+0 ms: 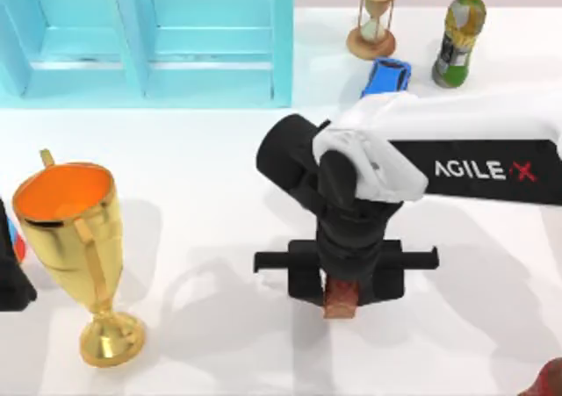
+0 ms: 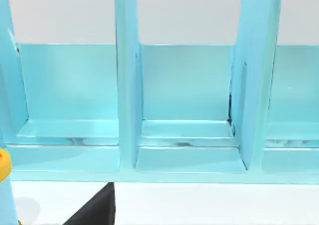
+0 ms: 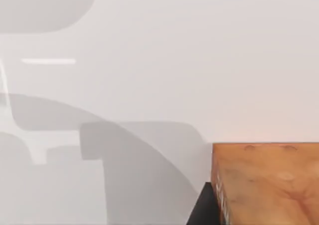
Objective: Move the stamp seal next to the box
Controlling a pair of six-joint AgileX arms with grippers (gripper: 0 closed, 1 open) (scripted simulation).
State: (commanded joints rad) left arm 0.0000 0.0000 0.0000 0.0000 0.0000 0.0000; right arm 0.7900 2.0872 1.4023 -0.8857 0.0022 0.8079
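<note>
You have a white table (image 1: 202,194) with the blue box (image 1: 149,36), an open-fronted unit split by upright dividers, sitting at its far left; take that box as your landmark. Your right arm (image 1: 474,150) reaches in from the table's right side and bends down in front of the box, well toward the near edge and a little right of the box's right end. Off the box's left end, toward the near edge, stands a gold trophy cup (image 1: 75,238) with an orange inside. To the right of the box stand a green bottle (image 1: 460,34) farthest out, then an hourglass (image 1: 377,17), with a blue toy car (image 1: 386,76) just in front of them. The right gripper (image 1: 341,299) is closed on the stamp seal (image 1: 341,298), whose reddish-brown end pokes out below the black fingers, well apart from the box. Your left arm (image 1: 10,264) sits parked at the table's left edge, beside the trophy; you cannot tell how its gripper stands.
</note>
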